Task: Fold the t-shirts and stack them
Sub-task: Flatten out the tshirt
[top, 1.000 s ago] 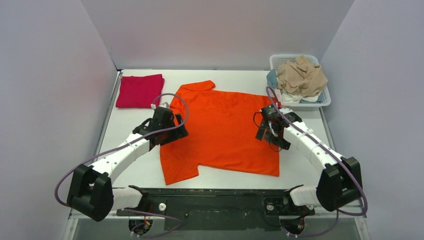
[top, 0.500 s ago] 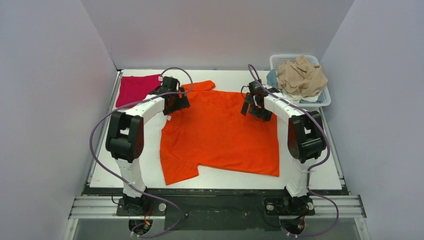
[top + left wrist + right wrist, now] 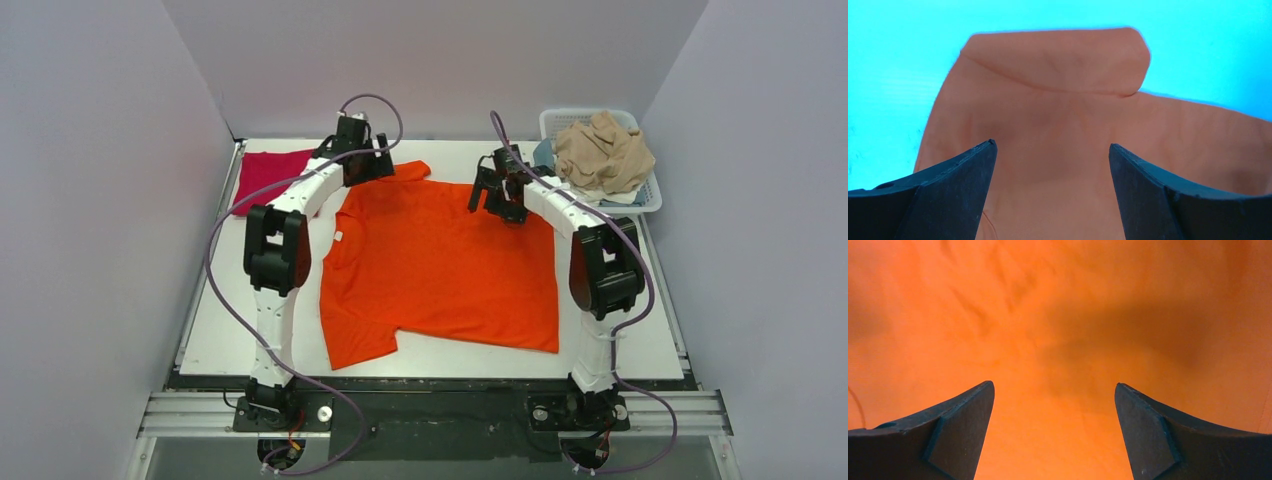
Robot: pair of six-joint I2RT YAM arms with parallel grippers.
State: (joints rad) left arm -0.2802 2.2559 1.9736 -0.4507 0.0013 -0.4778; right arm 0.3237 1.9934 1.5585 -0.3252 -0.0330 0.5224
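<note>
An orange t-shirt (image 3: 440, 265) lies spread flat on the white table (image 3: 620, 300). My left gripper (image 3: 362, 168) is open and empty over its far left corner, by the folded-back sleeve (image 3: 405, 171). The left wrist view shows the gripper (image 3: 1053, 150) above that sleeve fold (image 3: 1058, 60). My right gripper (image 3: 492, 200) is open and empty above the shirt's far right part; in the right wrist view the gripper (image 3: 1054, 387) sits over orange cloth (image 3: 1058, 315) filling the frame. A folded red t-shirt (image 3: 270, 180) lies at the far left.
A white basket (image 3: 640, 200) at the far right corner holds a heap of beige and other clothes (image 3: 603, 150). Grey walls close in the table on three sides. Both arms reach far out over the table.
Both arms have stretched from the shirt's middle sides toward its far edge. The left gripper went to the far left sleeve, the right to the far right part. The shirt has not moved.
</note>
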